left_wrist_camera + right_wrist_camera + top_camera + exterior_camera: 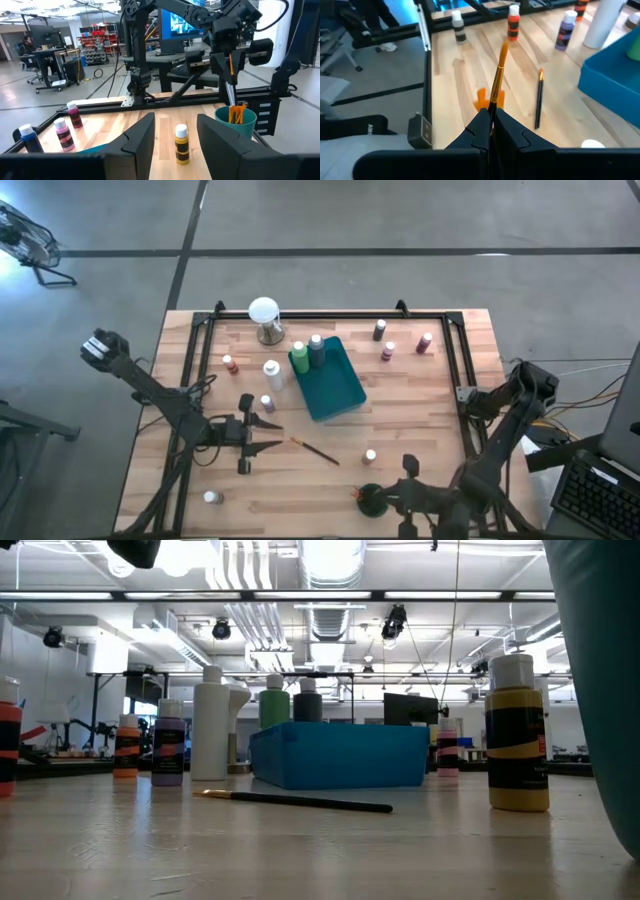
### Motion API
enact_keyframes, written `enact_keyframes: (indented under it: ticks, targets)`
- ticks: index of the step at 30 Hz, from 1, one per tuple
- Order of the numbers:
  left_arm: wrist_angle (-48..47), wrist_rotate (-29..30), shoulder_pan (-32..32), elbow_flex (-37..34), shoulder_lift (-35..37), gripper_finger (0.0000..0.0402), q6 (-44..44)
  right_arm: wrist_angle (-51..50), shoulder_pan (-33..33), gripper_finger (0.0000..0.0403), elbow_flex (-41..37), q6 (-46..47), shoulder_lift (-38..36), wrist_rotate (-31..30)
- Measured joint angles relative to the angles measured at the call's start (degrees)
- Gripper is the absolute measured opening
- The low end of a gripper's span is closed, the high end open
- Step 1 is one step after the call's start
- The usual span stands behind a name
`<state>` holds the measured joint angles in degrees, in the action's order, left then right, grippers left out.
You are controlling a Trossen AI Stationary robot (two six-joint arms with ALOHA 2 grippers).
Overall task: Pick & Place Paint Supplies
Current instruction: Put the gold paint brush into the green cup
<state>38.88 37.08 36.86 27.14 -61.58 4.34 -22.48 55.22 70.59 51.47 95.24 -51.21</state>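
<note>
The right gripper (490, 117) sits at the near edge of the table, its fingers pressed together on a dark-handled brush (497, 70) with orange bristles, which sticks up out of the pinch; in the left wrist view that same brush hangs just above a green cup (236, 120) already holding orange-tipped brushes. From overhead the cup (370, 500) shows just beside the right gripper (408, 467). Over on the left side, the left gripper (268, 434) hovers well above the wood with its two fingers standing apart and nothing between them; a yellow bottle (181, 145) shows in the gap well ahead of it. A dark-handled brush (315, 451) lies flat on the table between the two grippers, and the low view has it (300, 801) lying in front of the teal tray (340, 755). Inside the tray (345, 395), at its far end, stand two bottles (299, 358), one green, one dark grey. A tall white bottle (272, 374) and a purple bottle (267, 404) stand just left of the tray, a small red-orange bottle (230, 364) farther left. Three dark and pink bottles (388, 351) cluster toward the far right corner. A white globe on a metal base (264, 318) stands at the far edge. One small bottle (211, 498) sits alone near the front left corner.
</note>
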Motion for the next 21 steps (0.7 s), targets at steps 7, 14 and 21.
enact_keyframes:
  ticks: [7, 14, 21]
  targets:
    - [0.0, 0.0, 0.0, 0.0, 0.0, 0.0153, 0.0, -3.5, -0.1, 0.0008, 0.0, 5.0, 2.2, 0.0]
    - [0.1, 0.0, 0.0, 0.0, 0.0, 0.0154, 0.0, -4.2, -0.1, 0.0008, -0.3, 7.7, 3.6, 0.4]
    - [0.1, 0.0, 0.0, 0.0, 0.0, 0.0154, 0.0, -4.2, -0.1, 0.0008, -0.4, 9.7, 5.8, 2.6]
